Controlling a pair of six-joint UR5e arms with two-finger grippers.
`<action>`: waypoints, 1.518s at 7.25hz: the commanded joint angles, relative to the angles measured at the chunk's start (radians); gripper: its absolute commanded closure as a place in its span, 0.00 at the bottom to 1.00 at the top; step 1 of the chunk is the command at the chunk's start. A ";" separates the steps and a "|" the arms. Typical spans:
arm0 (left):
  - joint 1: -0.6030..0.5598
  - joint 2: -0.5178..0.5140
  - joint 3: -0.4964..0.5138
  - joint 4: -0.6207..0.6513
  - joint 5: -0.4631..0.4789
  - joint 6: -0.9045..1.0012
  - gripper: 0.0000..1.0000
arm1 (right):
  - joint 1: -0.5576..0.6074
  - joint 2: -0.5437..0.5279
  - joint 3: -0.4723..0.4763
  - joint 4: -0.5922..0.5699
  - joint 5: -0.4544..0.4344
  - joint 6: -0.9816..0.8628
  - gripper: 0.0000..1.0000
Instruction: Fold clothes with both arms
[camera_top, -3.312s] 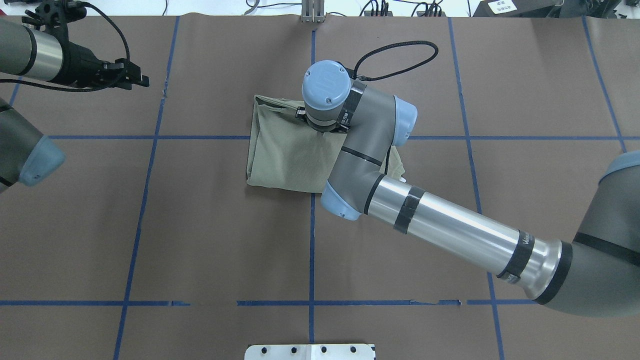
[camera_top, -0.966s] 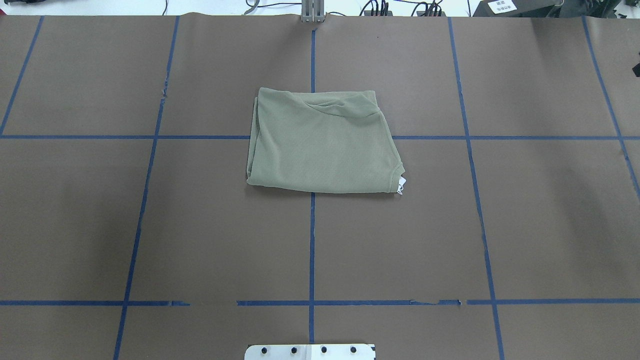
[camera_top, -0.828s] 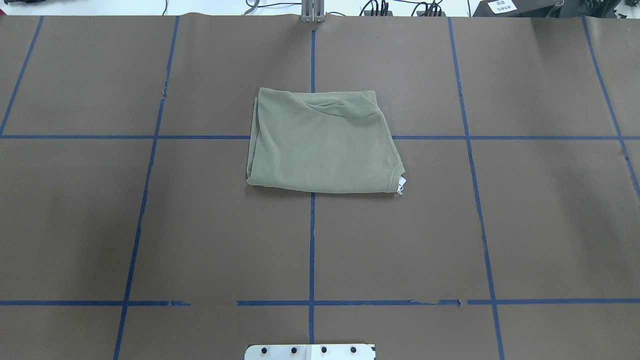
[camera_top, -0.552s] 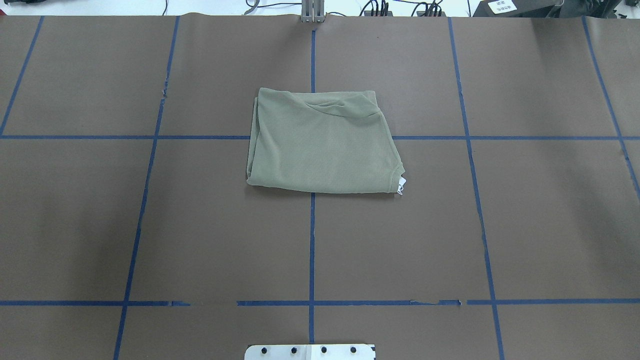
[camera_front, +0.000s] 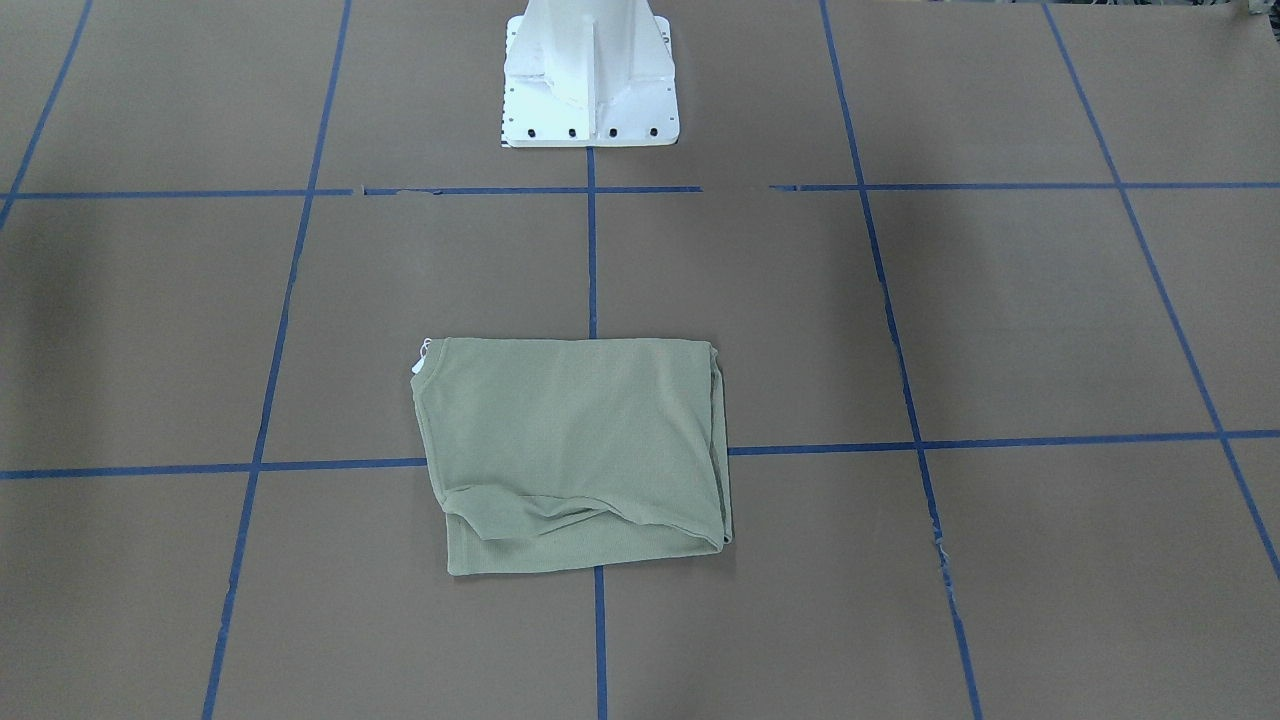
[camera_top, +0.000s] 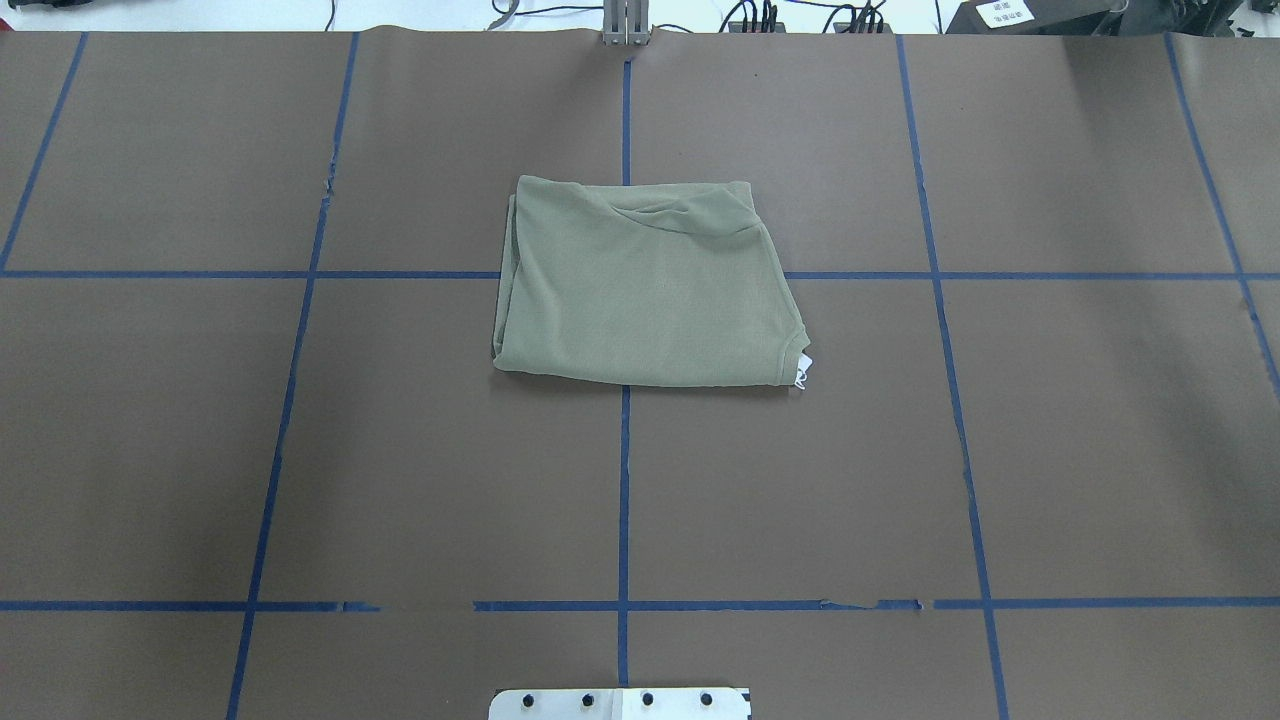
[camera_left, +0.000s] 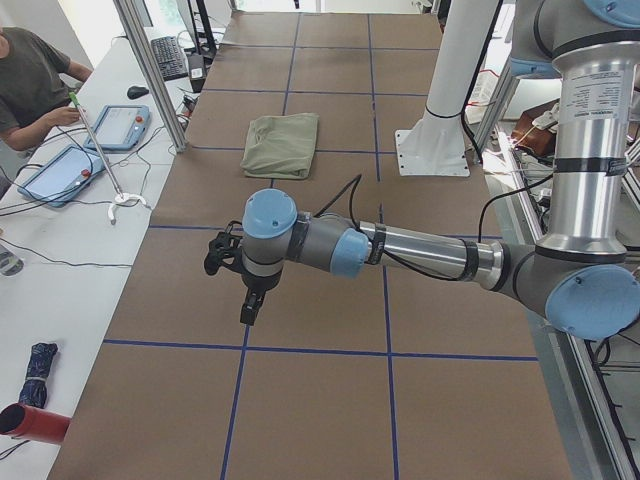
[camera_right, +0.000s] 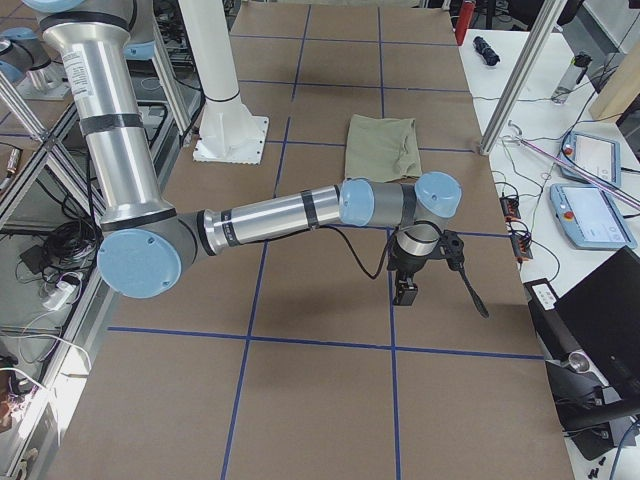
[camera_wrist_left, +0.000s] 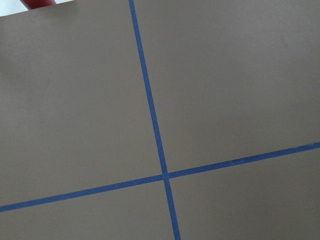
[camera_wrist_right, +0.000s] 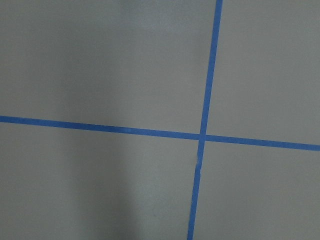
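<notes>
Folded green shirt (camera_top: 645, 290) lay flat in a neat rectangle on the brown table (camera_top: 1000, 450), with a white tag (camera_top: 803, 368) poking from one corner. The overhead and front views gave that detail. Only the side views caught the arms. The left pincer (camera_left: 247, 312) hung pointing down over the table, the shirt well apart from it, farther along. The right pincer (camera_right: 405, 295) hung likewise at the opposite end. Wide or narrow? Could not tell for either. Both wrist cameras saw crossing blue tape lines (camera_wrist_left: 165, 175), the left one also something red at the table's edge.
</notes>
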 joint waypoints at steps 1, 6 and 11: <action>0.001 0.027 -0.030 0.001 -0.001 0.003 0.00 | -0.003 -0.014 -0.023 0.004 0.001 -0.001 0.00; 0.004 0.032 -0.013 0.005 -0.009 0.000 0.00 | -0.004 -0.009 -0.107 0.145 0.012 0.002 0.00; 0.001 0.044 0.024 0.017 -0.005 0.003 0.00 | -0.006 -0.028 -0.103 0.143 0.044 0.004 0.00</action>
